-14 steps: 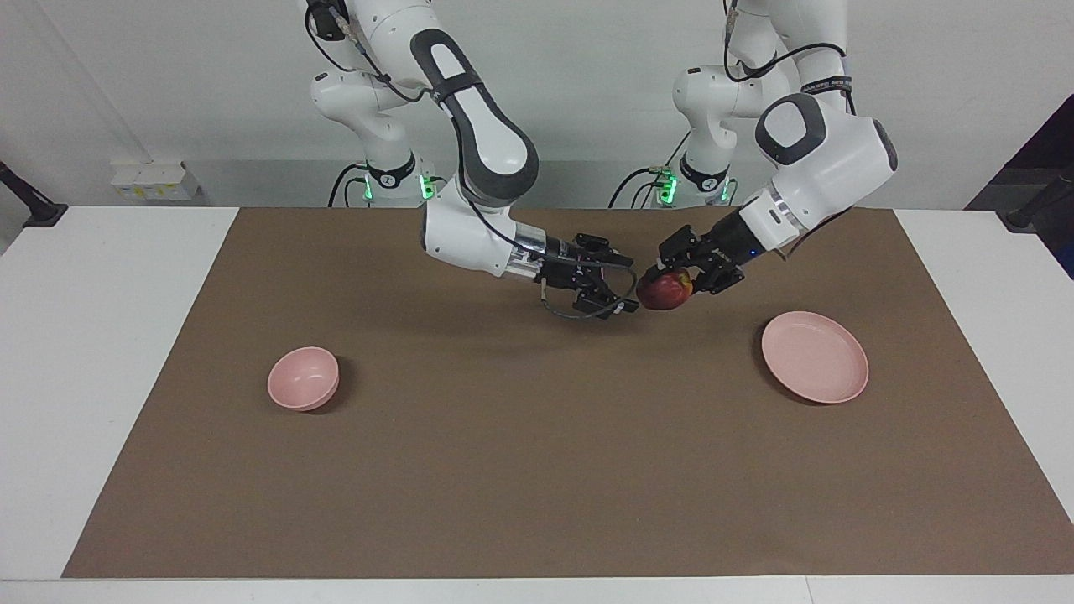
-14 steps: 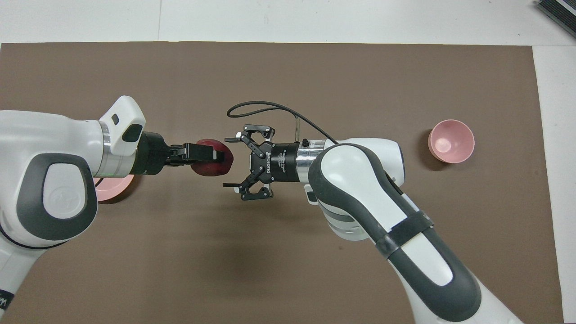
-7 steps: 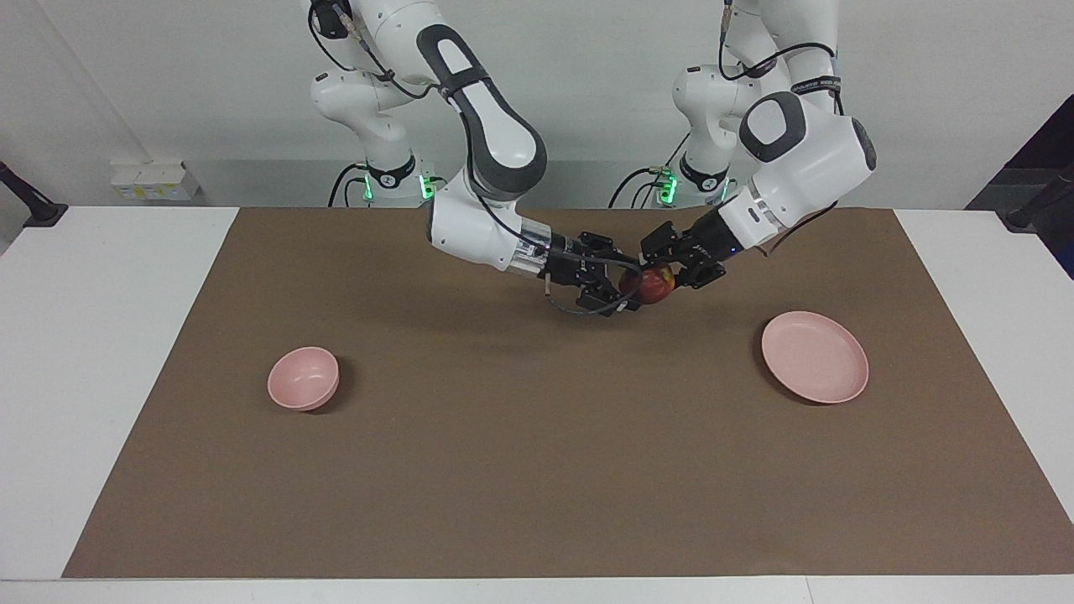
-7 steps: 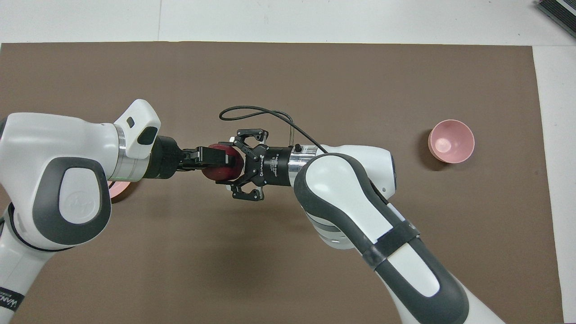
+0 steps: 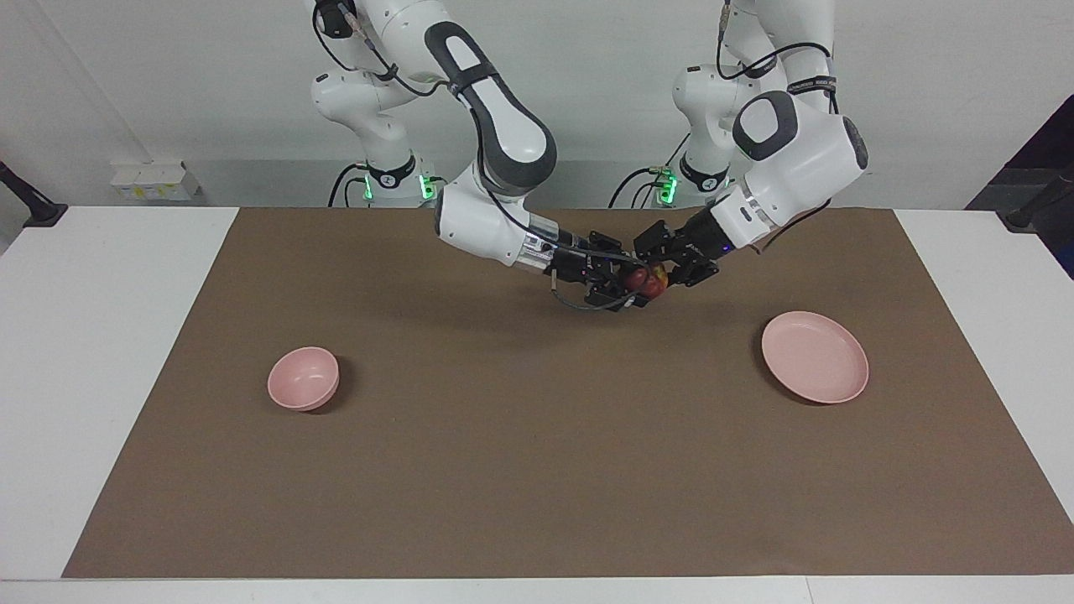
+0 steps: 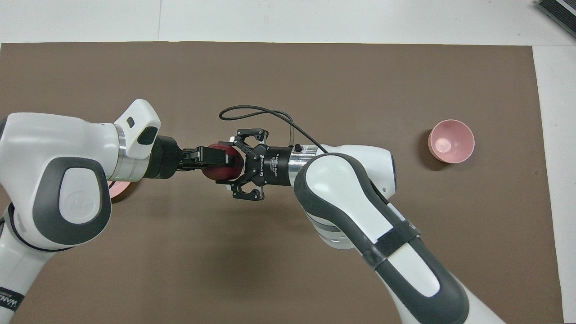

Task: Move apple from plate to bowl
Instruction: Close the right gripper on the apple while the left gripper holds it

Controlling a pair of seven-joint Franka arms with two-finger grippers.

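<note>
A little above the centre of the facing view, the two grippers meet in mid-air over the brown mat [image 5: 537, 470] with the apple [image 5: 650, 283] between them. The left gripper [image 5: 663, 273], reaching in from the upper right of that view, clamps the small dark-red apple between its black fingers, and a yellow patch shows on the fruit's top. The right gripper [image 5: 631, 285], coming from the upper left, has its fingers spread around the same apple; in the overhead view they [image 6: 237, 185] bracket the apple [image 6: 220, 164] above and below, and whether they press on it cannot be told. In that overhead view the left gripper [image 6: 218, 156] lies across the top of the fruit just left of centre, facing the right gripper [image 6: 230, 163]. The pale-pink plate [image 5: 815, 356] sits at the right of the facing view, bare, with only a sliver of it [image 6: 118, 189] showing past the left arm in the overhead view. The small pink bowl [image 5: 303, 378] stands at the left of the facing view, at the right [image 6: 451, 141] of the overhead view, well apart from both grippers.
</note>
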